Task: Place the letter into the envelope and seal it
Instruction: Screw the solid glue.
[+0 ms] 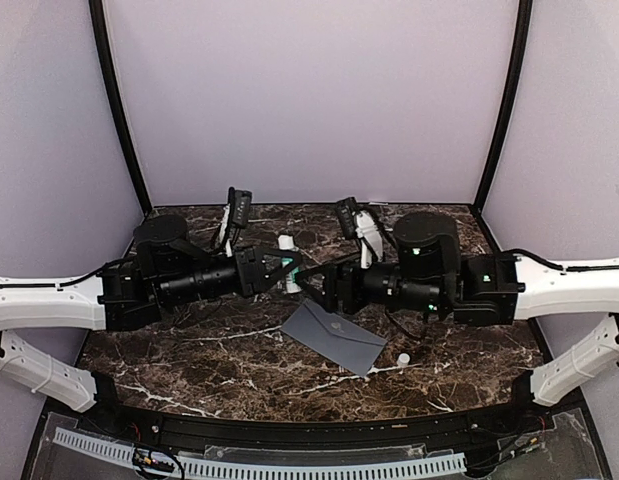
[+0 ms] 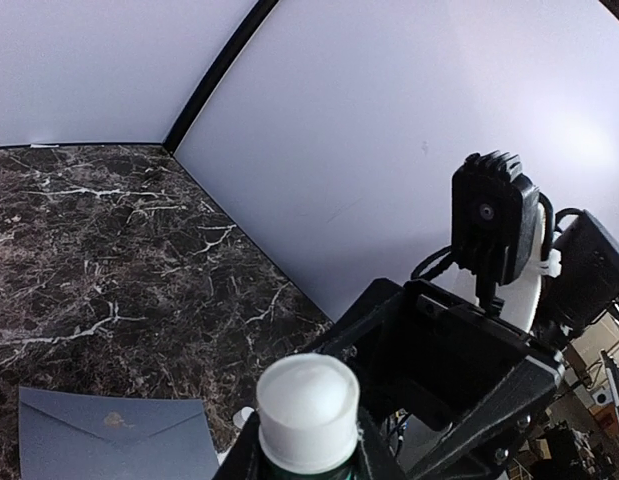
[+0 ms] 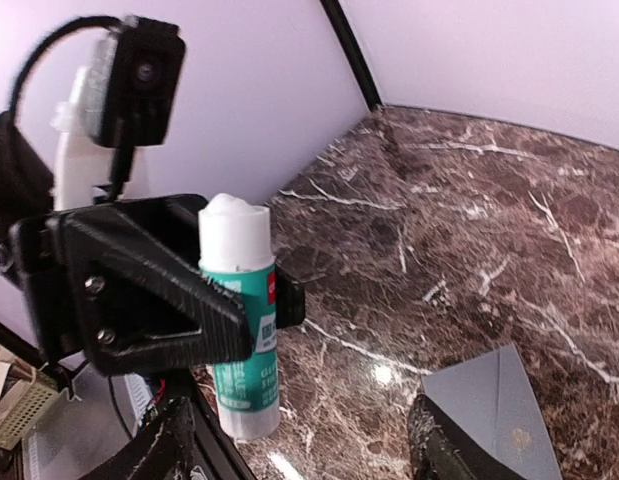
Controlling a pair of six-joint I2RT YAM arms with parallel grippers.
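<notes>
We see left jaws clamped on a glue stick (image 3: pixel 236 240), right jaws wide beside it, envelope (image 1: pixel 334 335) flat on counter (image 1: pixel 189 360).

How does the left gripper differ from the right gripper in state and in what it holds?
The left gripper is shut on the glue stick, held roughly upright; the right gripper stands open and holds nothing. The left gripper reaches in from the left, the right gripper from the right. Both hang above the table, tips facing, high above the envelope.
</notes>
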